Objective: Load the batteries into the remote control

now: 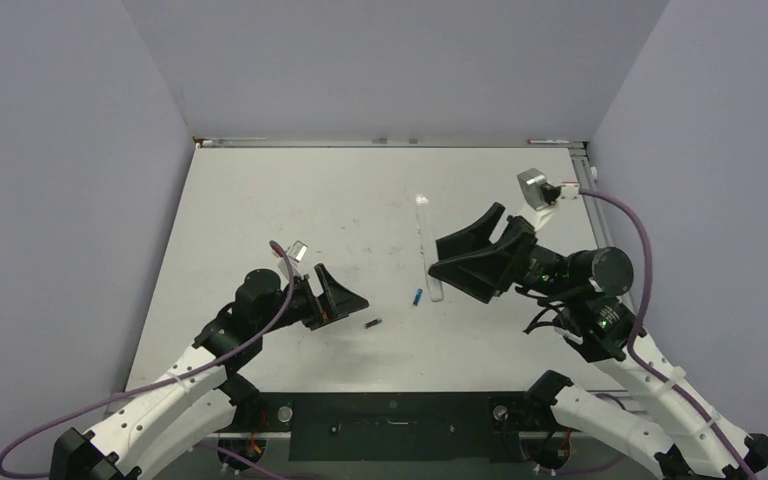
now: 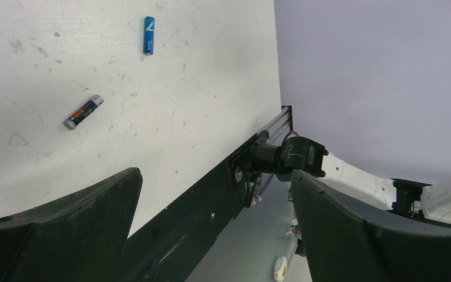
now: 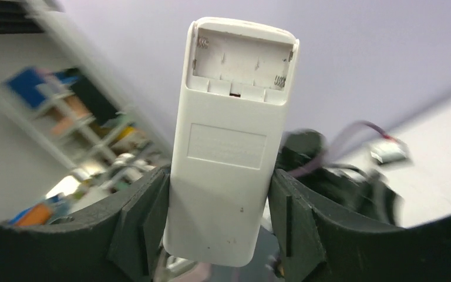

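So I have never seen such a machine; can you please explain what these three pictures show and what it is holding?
These are two robot arms fixed at a table's near edge. One picture looks down from above; the other two come from cameras on each wrist. The right gripper holds a white remote control between its fingers, back side showing, with the battery compartment open and empty. The left gripper is open and holds nothing. Two small batteries lie apart on the table: a blue battery and a dark battery.
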`<action>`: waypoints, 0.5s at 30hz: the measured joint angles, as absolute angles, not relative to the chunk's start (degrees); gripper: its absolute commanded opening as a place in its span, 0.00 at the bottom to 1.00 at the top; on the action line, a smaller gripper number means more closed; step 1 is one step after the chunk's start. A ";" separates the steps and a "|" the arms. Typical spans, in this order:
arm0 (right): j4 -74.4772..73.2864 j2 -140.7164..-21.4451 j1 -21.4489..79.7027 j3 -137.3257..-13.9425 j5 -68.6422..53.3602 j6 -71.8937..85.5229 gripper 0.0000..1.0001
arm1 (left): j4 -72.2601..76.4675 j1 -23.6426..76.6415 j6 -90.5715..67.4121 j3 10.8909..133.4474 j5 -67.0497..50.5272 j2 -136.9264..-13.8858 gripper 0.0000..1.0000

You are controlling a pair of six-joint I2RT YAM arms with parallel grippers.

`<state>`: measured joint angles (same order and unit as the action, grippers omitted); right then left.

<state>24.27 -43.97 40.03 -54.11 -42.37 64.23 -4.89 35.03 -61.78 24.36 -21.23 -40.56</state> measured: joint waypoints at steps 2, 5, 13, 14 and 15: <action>9.91 -43.79 41.60 -55.44 -37.32 55.66 0.09 | -6.20 35.03 -60.93 24.38 -20.75 -40.36 0.96; -9.37 -44.47 43.92 -55.00 -26.72 47.22 0.09 | -8.32 35.03 -59.79 24.43 -19.73 -40.42 0.97; -37.85 -51.29 56.10 -43.11 2.79 45.58 0.09 | -10.52 35.00 -58.17 24.53 -17.80 -42.87 0.96; -39.51 -52.31 58.19 -41.80 5.08 46.57 0.09 | -10.63 34.98 -58.00 24.53 -17.78 -43.38 0.97; -41.01 -53.43 60.18 -40.97 7.20 47.79 0.09 | -10.70 34.92 -57.89 24.53 -17.80 -43.79 0.96</action>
<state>-41.01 -53.43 60.18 -40.97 7.20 47.79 -10.70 34.92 -57.89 24.53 -17.80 -43.79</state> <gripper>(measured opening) 0.572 0.965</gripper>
